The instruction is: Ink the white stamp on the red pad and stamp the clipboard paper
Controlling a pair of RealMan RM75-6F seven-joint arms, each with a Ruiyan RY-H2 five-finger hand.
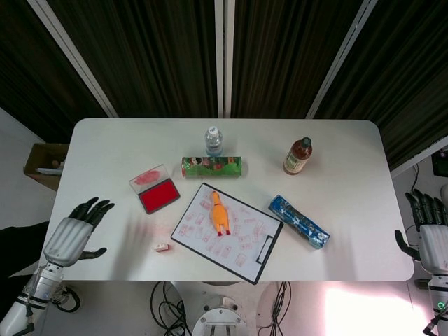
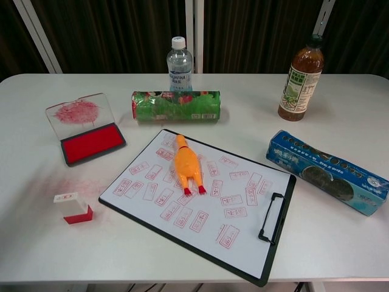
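The white stamp point(image 2: 72, 207) with its red base stands on the table at the front left, also small in the head view point(image 1: 162, 247). The red ink pad point(image 2: 92, 143) lies open behind it, lid raised point(image 1: 158, 195). The clipboard point(image 2: 200, 198) lies slanted in the middle, its paper covered with several red prints point(image 1: 225, 231). My left hand point(image 1: 72, 237) hovers over the table's left edge, fingers spread, holding nothing. My right hand point(image 1: 431, 232) stays off the table's right edge, fingers apart and empty. Neither hand shows in the chest view.
An orange rubber chicken point(image 2: 187, 165) lies on the clipboard paper. A green roll point(image 2: 175, 105) and a water bottle point(image 2: 180, 63) stand behind the clipboard. A brown tea bottle point(image 2: 301, 79) is at the back right, a blue cookie pack point(image 2: 327, 171) to the right. Red smudges mark the table near the stamp.
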